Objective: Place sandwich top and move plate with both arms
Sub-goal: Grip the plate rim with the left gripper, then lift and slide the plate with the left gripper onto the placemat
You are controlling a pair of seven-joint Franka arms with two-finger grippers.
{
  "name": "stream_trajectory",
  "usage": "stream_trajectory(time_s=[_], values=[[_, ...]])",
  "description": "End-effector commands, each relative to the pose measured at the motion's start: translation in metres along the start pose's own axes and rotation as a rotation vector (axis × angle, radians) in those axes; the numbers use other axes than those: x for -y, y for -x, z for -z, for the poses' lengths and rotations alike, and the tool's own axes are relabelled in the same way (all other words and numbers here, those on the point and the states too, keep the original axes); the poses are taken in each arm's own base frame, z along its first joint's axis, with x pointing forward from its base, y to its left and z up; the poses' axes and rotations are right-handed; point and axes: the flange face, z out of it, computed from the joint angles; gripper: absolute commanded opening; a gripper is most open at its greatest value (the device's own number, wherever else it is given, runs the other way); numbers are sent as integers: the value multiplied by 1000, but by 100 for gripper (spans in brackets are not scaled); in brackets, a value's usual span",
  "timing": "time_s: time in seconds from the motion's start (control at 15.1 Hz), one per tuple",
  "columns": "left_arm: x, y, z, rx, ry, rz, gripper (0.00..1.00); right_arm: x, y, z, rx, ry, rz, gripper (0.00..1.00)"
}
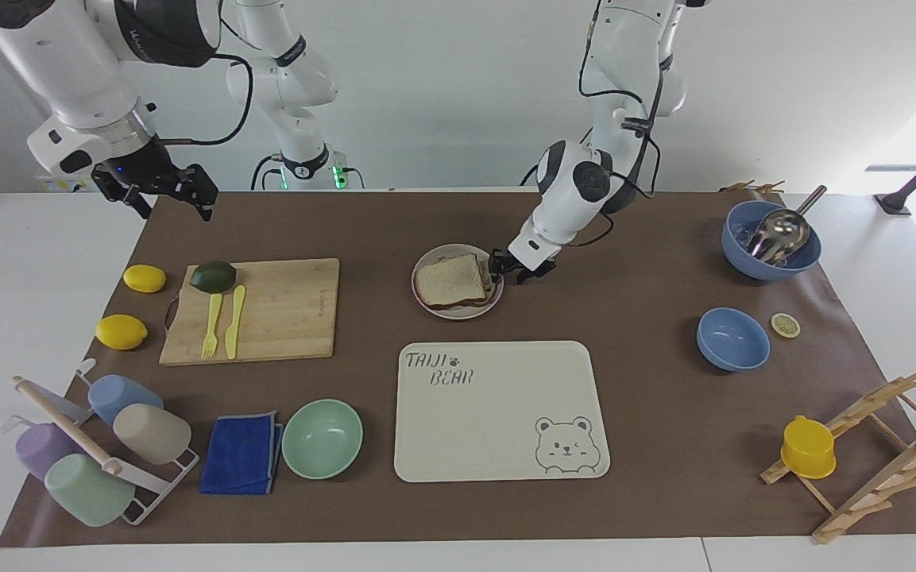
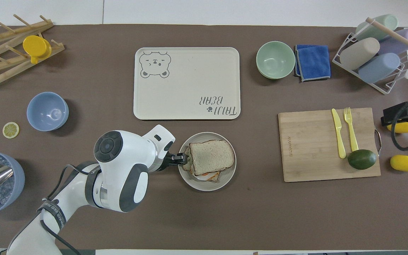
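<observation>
The sandwich top [image 1: 450,280] [image 2: 211,156], a pale speckled slice with a brown crust, lies on the sandwich filling on the round beige plate [image 1: 458,312] [image 2: 204,186]. My left gripper [image 1: 497,270] [image 2: 180,158] is low at the plate's rim on the side toward the left arm's end, with its tip over the rim beside the bread. My right gripper [image 1: 173,208] [image 2: 389,114] hangs open and empty in the air over the middle of the mat's edge at the right arm's end, above a lemon [image 2: 401,126] beside the cutting board [image 1: 283,310].
A cream bear-print tray [image 1: 497,413] lies just farther from the robots than the plate. The cutting board carries an avocado [image 1: 213,276], a yellow fork and a knife. A mint bowl [image 1: 322,438], blue cloth, cup rack, two blue bowls and a wooden rack ring the mat.
</observation>
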Motion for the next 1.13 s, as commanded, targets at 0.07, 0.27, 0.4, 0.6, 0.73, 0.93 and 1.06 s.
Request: stream_trajectory(time_s=[0.07, 0.27, 0.4, 0.6, 0.73, 0.93, 1.06], values=[[-10, 6, -6, 1, 16, 7, 29, 0, 7, 5, 7, -45, -5, 100], [-8, 5, -11, 12, 10, 11, 1, 7, 8, 5, 8, -43, 1, 100], [-6, 4, -11, 13, 10, 13, 0, 7, 8, 5, 8, -43, 1, 100], [-3, -2, -3, 6, 19, 17, 0, 5, 8, 5, 8, -44, -2, 100], [2, -20, 35, -13, 53, 38, 0, 5, 8, 5, 8, -44, -2, 100], [5, -70, 113, 5, 113, 33, 0, 5, 8, 5, 8, -44, -2, 100], [10, -111, 142, -24, 128, 37, 0, 5, 8, 5, 8, -44, -2, 100]])
